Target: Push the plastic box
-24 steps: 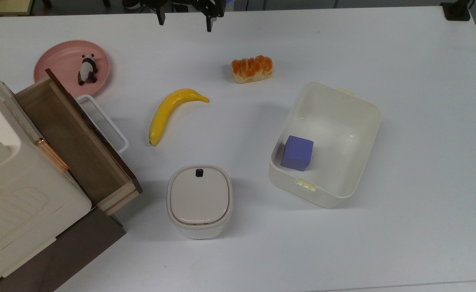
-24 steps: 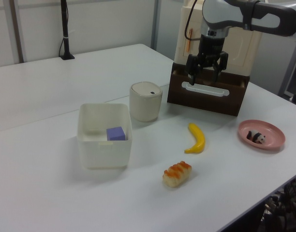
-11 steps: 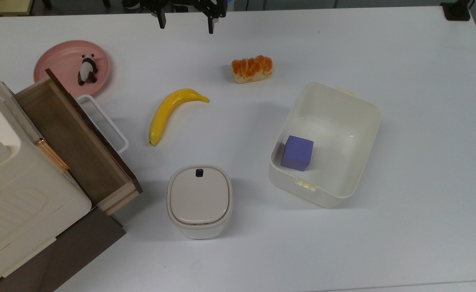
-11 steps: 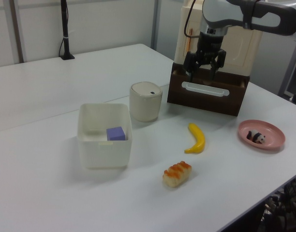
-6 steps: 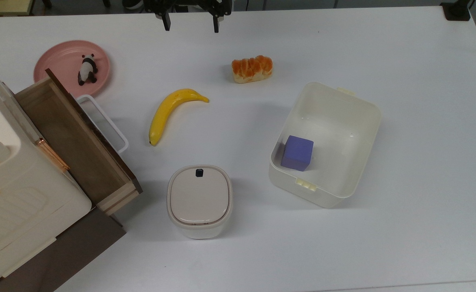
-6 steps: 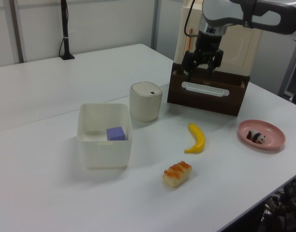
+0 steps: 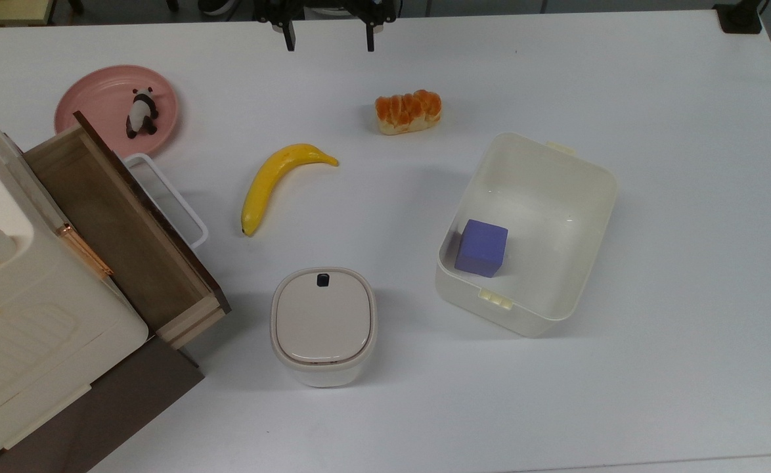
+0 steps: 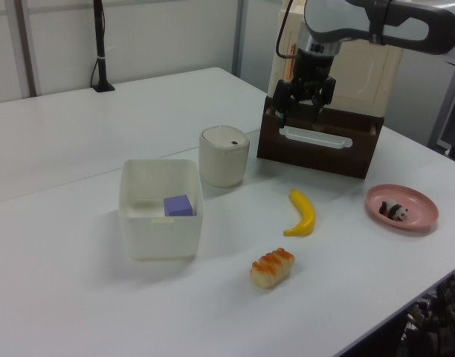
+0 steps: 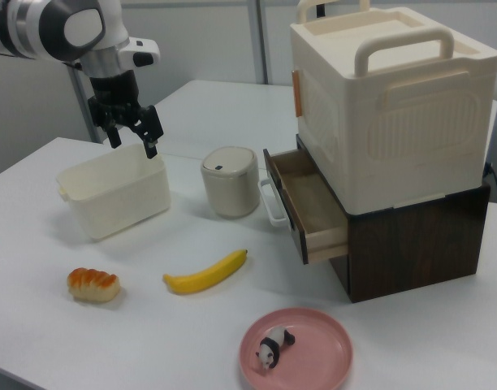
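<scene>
The plastic box (image 7: 559, 197) is a cream-white open tub on the white table, right of centre in the top view, with a purple cube (image 7: 482, 247) inside it. The same plastic box (image 8: 160, 236) stands at the left view's left, and the plastic box (image 9: 118, 199) appears at the right view's left. My gripper (image 7: 330, 41) hangs open at the top view's upper edge, well up and left of the box, with nothing between its fingers. In the left view the gripper (image 8: 297, 117) is in the air in front of the cabinet. In the right view the gripper (image 9: 135, 145) hovers above the box's rim.
A lidded white bin (image 7: 323, 325), a banana (image 7: 274, 180) and a bread loaf (image 7: 408, 112) lie left of the box in the top view. A pink plate (image 7: 96, 92) holds a panda figure. A cabinet's open wooden drawer (image 7: 123, 223) juts out at the top view's left.
The open gripper has shifted toward the top view's right, which is leftward and slightly up in the left view. The box and the other objects have not moved.
</scene>
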`<state>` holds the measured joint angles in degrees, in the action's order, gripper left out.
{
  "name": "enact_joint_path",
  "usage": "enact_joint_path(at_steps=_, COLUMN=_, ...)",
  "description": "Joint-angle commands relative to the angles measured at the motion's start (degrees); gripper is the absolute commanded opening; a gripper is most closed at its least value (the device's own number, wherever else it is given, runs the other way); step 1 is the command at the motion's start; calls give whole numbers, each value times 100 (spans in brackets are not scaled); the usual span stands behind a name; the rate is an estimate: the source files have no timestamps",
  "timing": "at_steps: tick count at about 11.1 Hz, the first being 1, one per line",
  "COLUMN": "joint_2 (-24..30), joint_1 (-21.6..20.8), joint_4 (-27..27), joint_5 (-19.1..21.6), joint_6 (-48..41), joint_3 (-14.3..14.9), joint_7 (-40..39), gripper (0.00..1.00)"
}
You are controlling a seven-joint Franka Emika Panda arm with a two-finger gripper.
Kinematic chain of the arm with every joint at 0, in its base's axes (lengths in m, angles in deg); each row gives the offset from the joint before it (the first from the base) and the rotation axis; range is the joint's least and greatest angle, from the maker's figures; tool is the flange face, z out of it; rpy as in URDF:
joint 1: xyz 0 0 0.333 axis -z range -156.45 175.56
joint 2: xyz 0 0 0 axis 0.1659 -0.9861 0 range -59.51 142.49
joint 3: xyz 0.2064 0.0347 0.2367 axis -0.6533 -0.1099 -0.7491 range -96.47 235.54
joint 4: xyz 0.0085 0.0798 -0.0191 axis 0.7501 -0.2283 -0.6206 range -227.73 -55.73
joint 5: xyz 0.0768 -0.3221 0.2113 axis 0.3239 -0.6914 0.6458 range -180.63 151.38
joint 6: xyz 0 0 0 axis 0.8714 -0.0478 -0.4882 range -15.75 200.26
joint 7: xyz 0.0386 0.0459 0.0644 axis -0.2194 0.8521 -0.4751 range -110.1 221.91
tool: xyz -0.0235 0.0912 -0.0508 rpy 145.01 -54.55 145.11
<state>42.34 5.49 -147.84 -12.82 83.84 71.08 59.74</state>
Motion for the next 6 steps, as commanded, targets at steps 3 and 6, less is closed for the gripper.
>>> enact_joint_path(at_steps=3, joint_2=73, joint_1=-34, joint_4=-5, joint_5=171, joint_6=82, joint_3=30, joint_7=-58, gripper=100)
enact_joint_path(at_steps=6, joint_2=46, joint_1=2, joint_4=101, joint_5=338, joint_6=73, joint_3=30, joint_7=-111, gripper=100)
